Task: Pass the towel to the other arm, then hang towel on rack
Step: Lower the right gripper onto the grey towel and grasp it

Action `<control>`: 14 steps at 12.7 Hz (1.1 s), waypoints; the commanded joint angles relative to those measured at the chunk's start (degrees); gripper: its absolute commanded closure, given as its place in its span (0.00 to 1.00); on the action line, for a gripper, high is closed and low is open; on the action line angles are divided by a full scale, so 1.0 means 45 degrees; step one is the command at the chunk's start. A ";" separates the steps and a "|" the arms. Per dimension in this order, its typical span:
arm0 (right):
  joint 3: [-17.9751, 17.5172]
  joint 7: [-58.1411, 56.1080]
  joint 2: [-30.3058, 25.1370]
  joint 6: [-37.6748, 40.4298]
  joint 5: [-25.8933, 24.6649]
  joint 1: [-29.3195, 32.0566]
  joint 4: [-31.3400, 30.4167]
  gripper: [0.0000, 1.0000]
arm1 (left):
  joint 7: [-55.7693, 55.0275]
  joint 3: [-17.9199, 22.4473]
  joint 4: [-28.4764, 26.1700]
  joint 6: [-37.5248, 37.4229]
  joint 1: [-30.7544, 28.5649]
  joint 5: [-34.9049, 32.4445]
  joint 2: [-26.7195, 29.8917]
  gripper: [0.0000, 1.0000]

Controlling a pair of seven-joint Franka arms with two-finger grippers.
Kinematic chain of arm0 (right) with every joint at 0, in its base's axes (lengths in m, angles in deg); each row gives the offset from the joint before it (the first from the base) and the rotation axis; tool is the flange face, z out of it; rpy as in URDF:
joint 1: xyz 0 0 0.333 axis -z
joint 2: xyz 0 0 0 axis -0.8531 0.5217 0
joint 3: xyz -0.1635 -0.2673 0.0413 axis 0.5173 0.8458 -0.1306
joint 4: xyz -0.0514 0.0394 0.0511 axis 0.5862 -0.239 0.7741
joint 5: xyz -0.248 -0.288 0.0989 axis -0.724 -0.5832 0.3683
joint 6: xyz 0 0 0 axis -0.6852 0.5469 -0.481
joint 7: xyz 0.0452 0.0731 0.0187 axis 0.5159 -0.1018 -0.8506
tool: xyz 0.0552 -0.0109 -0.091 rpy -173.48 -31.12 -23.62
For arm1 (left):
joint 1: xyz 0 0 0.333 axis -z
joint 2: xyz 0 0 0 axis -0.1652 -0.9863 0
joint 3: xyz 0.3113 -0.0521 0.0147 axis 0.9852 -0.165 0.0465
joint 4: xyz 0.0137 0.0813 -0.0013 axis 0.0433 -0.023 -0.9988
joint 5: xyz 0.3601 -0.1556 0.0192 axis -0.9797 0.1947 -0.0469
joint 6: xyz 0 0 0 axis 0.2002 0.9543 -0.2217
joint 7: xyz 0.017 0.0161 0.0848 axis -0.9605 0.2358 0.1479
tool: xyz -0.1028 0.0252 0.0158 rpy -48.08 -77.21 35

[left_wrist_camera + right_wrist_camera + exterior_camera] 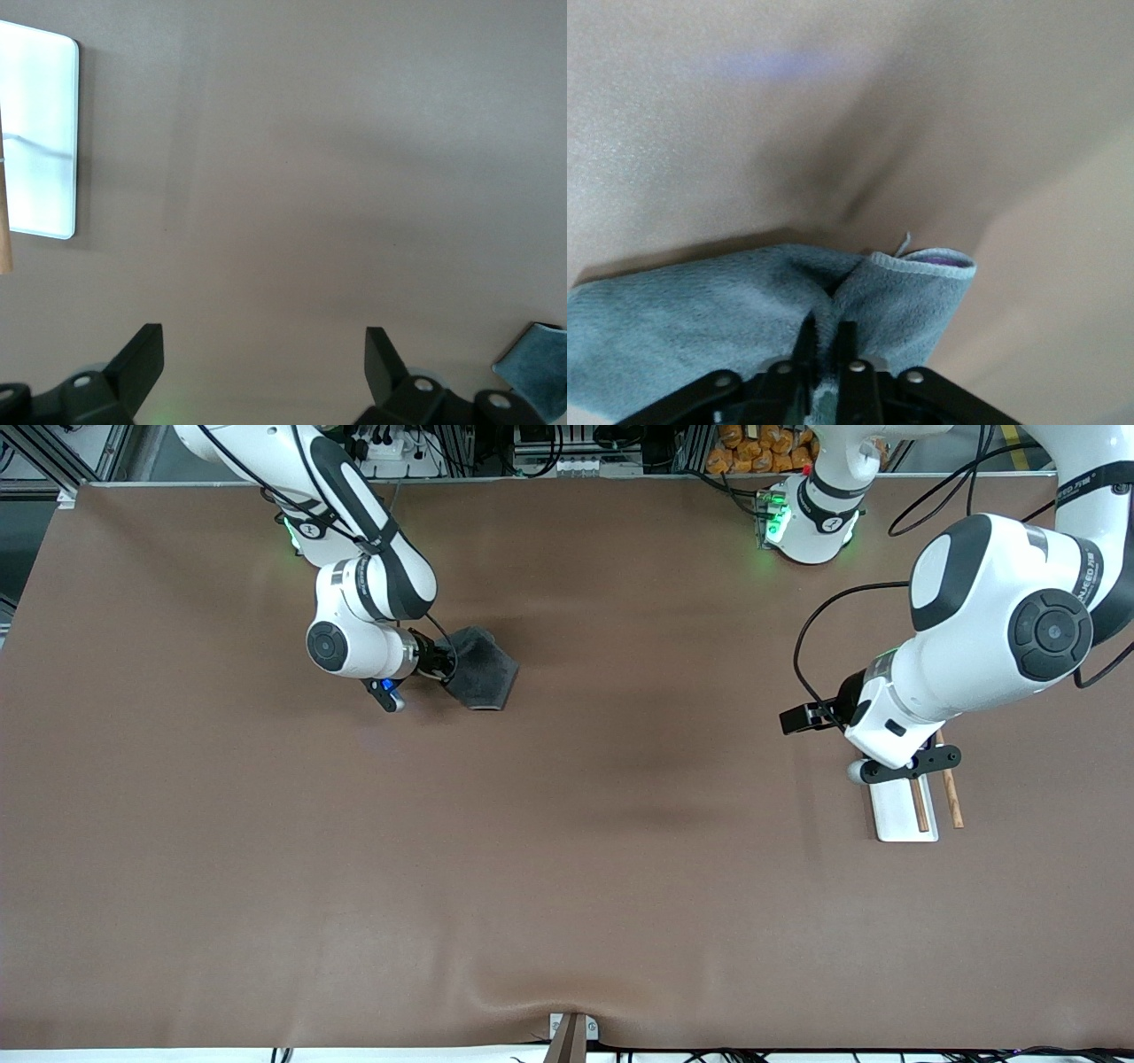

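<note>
The brown surface point(567, 850) carries the rack point(904, 815) at my left arm's end. My left gripper point(264, 359) waits just beside it, jaws apart, I think to receive. The towel point(483, 673) lies on the surface toward my right arm's end, and my right gripper point(826, 341) is closing its jaws on a fold, to pick it up.

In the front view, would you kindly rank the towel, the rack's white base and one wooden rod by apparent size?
Largest to smallest:
1. The towel.
2. The rack's white base, partly hidden.
3. One wooden rod.
</note>
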 commanded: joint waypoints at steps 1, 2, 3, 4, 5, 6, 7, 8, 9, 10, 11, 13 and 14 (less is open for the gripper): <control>0.0106 0.0051 -0.0092 0.0278 0.0278 -0.0143 0.0058 1.00 | -0.0145 -0.0049 -0.0145 -0.0047 -0.0072 -0.0398 0.0118 0.00; 0.0125 0.0070 -0.0227 0.0686 0.0259 -0.0047 0.0135 1.00 | -0.0145 -0.0049 -0.0145 -0.0047 -0.0092 -0.0399 0.0118 0.00; 0.0203 0.0071 -0.0576 0.1232 0.0259 0.0032 0.0214 1.00 | -0.0145 -0.0049 -0.0145 -0.0047 -0.0073 -0.0399 0.0118 0.00; 0.0242 0.0071 -0.0851 0.1721 0.0240 0.0245 0.0369 1.00 | -0.0165 -0.0049 -0.0126 -0.0047 -0.0053 -0.0399 0.0118 0.00; 0.0340 0.0148 -0.1085 0.2344 0.0181 0.0518 0.0564 1.00 | -0.0165 -0.0049 -0.0126 -0.0047 -0.0053 -0.0399 0.0118 0.00; 0.0379 0.0149 -0.1242 0.2911 0.0123 0.0811 0.0798 1.00 | -0.0145 -0.0049 -0.0145 -0.0047 -0.0072 -0.0399 0.0118 0.00; 0.0380 0.0168 -0.1341 0.3536 0.0103 0.1007 0.1110 1.00 | -0.0145 -0.0049 -0.0145 -0.0047 -0.0092 -0.0399 0.0118 0.00; 0.0399 0.0362 -0.1438 0.4122 0.0083 0.1183 0.1441 1.00 | -0.0145 -0.0049 -0.0126 -0.0047 -0.0073 -0.0399 0.0079 0.00; 0.0399 0.0828 -0.1478 0.4747 -0.0033 0.1340 0.1909 1.00 | -0.0184 -0.0049 -0.0106 -0.0047 0.0005 -0.0399 0.0059 0.00; 0.0399 0.1316 -0.1478 0.5430 -0.0305 0.1438 0.2455 1.00 | -0.0262 -0.0049 -0.0029 -0.0028 0.0083 -0.0360 0.0040 0.00; 0.0380 0.1843 -0.1459 0.6094 -0.0578 0.1535 0.3079 1.00 | -0.0436 -0.0069 0.0088 0.0031 0.0238 -0.0282 0.0040 0.00; 0.0341 0.3053 -0.1401 0.6879 -0.0620 0.1517 0.4213 1.00 | -0.0886 -0.0049 0.0323 0.0284 0.0513 -0.0282 0.0001 0.00; 0.0341 0.3523 -0.1400 0.7056 -0.0620 0.1440 0.4644 1.00 | -0.0926 -0.0069 0.0324 0.0459 0.0533 -0.0224 0.0001 0.00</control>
